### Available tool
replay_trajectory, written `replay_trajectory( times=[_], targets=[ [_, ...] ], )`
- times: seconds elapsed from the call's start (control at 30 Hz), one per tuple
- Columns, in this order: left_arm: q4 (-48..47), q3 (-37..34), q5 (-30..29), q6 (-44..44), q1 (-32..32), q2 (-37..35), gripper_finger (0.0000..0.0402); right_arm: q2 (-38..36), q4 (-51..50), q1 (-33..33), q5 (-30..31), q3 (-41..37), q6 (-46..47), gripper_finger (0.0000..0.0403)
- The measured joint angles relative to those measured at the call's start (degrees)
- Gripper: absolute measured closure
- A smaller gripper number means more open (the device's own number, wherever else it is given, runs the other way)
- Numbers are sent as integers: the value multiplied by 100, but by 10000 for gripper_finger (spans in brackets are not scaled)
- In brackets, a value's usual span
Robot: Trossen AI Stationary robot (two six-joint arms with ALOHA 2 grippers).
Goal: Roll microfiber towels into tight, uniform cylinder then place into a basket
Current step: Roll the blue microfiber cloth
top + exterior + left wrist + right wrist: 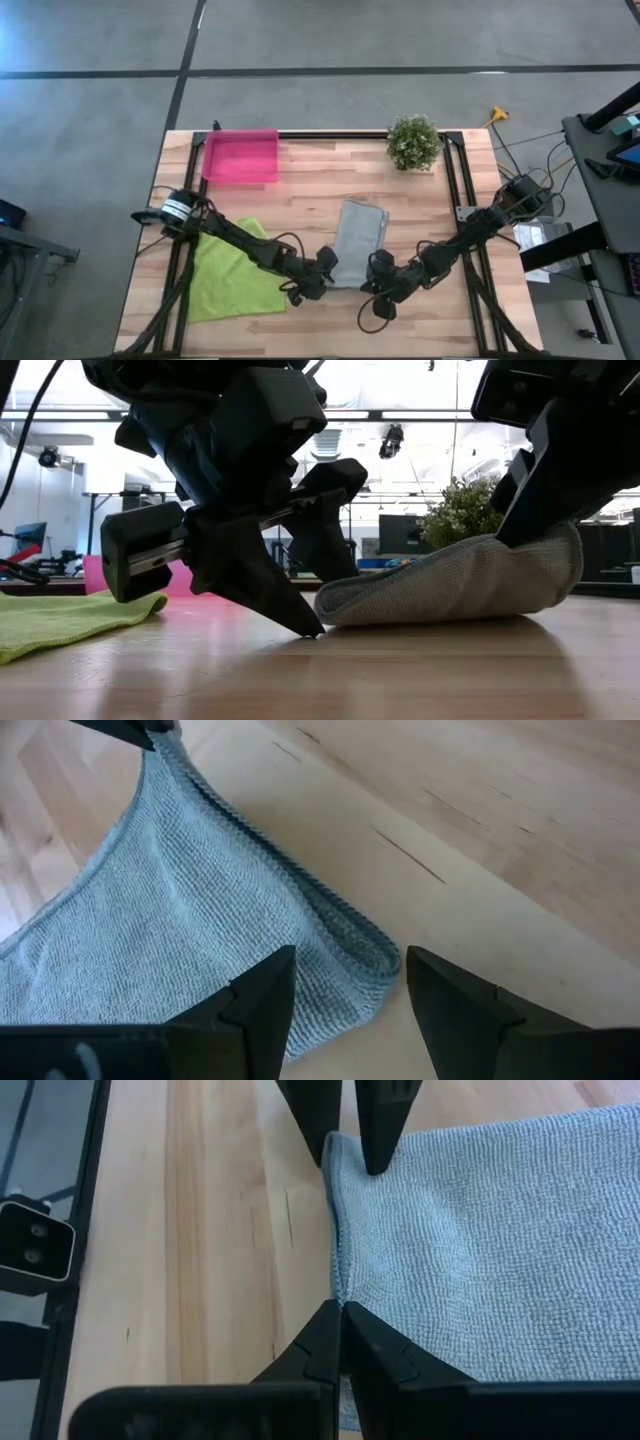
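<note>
Near edge, lower centre of the high view: both grippers work the near hem of the grey towel [359,243].

Left gripper [322,272] sits at the towel's near-left corner, jaws partly apart. In its wrist view the corner lies in the gap between the two fingers [262,1005], not pinched. In the low view the fingertip touches the wood just beside the folded edge.

Right gripper [385,275] is at the near-right corner, jaws fully closed. Its wrist view shows the tips meeting right on the towel's edge [338,1295]. Whether any cloth is actually caught between them I cannot tell.

Grey towel is folded into a narrow strip, centre of the table, running away from the grippers, slightly tilted.

Lime green towel [232,275] lies flat at lower left, under the left arm, well apart from the grey one.

Far side: pink basket [241,156] at upper left of the table, holding neither towel. Small potted plant [413,142] at upper right centre.
</note>
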Motion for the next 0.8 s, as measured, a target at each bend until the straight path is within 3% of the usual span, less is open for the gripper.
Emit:
replay_trajectory(
  times=[0.4, 0.8],
  targets=[
    [-55, -7, 0, -593, -17, -43, 232, 0, -44, 0, 2, 0, 34, 394],
    [-44, -7, 15, -1038, -55, -51, 350, 6, -45, 0, 2, 0, 62, 394]
  ],
)
